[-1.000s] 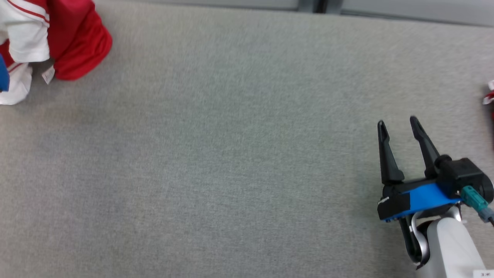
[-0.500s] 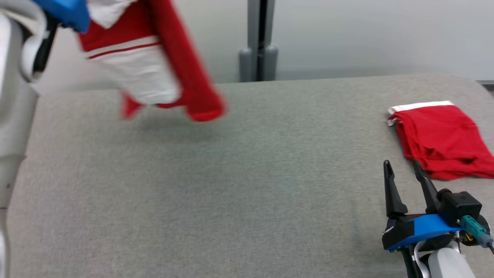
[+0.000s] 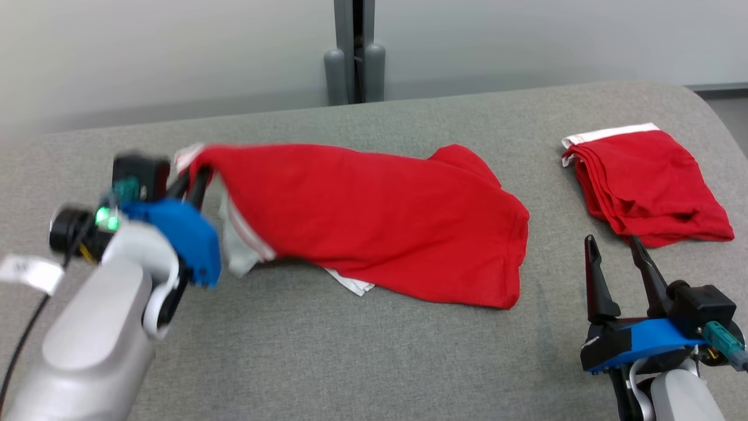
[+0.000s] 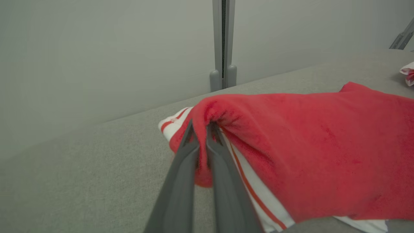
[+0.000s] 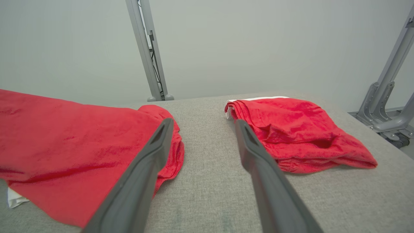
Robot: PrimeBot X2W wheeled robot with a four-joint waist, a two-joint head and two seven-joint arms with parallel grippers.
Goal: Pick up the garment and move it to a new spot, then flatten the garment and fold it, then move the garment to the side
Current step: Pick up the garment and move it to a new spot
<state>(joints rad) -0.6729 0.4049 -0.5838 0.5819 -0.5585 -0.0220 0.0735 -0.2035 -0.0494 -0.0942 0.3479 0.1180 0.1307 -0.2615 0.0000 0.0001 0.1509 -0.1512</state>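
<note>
Garment [image 3: 374, 222] now landed (left tool [image 3: 194, 177] pinching).

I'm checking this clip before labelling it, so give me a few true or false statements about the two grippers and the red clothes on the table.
1. The left gripper is shut on an edge of the loose red garment. True.
2. The right gripper holds the folded red garment. False: it is open and holds nothing.
3. The loose red garment hangs wholly in the air. False: most of it lies on the grey table, with the gripped end raised.
4. The folded red garment lies on the robot's right side of the table. True.
</note>
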